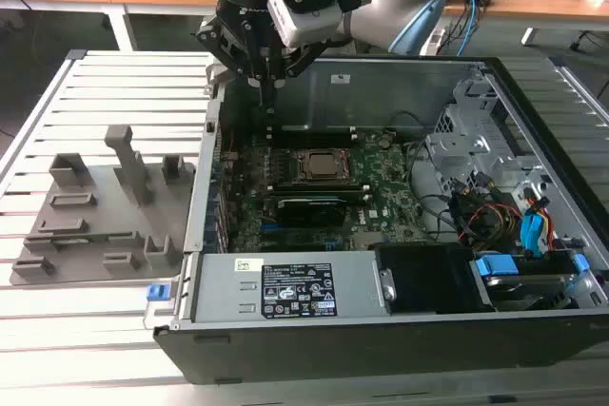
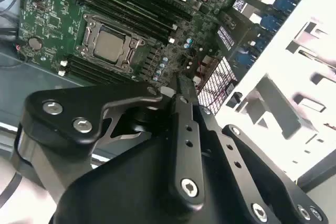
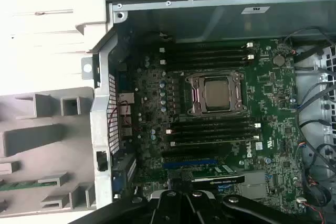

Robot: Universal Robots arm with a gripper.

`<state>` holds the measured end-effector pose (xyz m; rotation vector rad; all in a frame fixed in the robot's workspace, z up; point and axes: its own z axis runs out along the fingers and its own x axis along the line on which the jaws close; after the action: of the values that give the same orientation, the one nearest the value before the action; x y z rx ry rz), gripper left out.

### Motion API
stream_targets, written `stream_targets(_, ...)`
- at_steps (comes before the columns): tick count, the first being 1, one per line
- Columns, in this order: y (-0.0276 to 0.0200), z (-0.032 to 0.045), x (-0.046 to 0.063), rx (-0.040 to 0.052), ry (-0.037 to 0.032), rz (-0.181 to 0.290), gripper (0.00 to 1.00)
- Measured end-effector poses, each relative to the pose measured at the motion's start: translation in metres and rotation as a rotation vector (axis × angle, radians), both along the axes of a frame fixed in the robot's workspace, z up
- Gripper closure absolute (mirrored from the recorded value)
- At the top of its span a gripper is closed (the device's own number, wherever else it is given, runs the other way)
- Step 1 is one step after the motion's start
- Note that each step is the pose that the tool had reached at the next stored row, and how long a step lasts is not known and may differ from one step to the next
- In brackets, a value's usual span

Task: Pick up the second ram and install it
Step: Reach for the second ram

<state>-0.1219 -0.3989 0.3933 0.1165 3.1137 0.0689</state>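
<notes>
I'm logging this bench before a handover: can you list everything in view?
table: one, pale, slatted
computer case: one, black, open, on the table
motherboard: one, green, inside the computer case
processor socket: one, metal, mid-motherboard
graphics card: one, black, beside the processor socket
power supply: one, grey, inside the case
holder tray: one, grey, at the exterior view's left of the case
second ram: one, green, lying in the holder tray
gripper: one, black, shut, above the case

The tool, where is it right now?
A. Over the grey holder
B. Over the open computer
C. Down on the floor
B: in the exterior view the tool hangs above a corner of the open computer, well apart from the grey holder.
</notes>
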Motion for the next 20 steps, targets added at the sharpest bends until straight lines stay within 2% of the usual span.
stream_targets(2, 0.0, 0.0, -0.005, 0.0, -0.0001, 0.0, 0.89)
stream_targets(7, 0.0, 0.0, -0.035, 0.0, -0.0003, 0.0, 0.89)
stream_targets(11, 0.0, 0.0, -0.052, 0.0001, -0.0004, 0.0, 0.89)
stream_targets(12, 0.0, 0.0, -0.062, 0.0, -0.0004, 0.0, 0.89)
stream_targets(16, 0.0, 0.0, -0.085, 0.0, -0.0005, 0.0, 0.89)
stream_targets(20, 0.0, -0.0001, -0.098, 0.0, -0.0005, 0.0, 0.89)
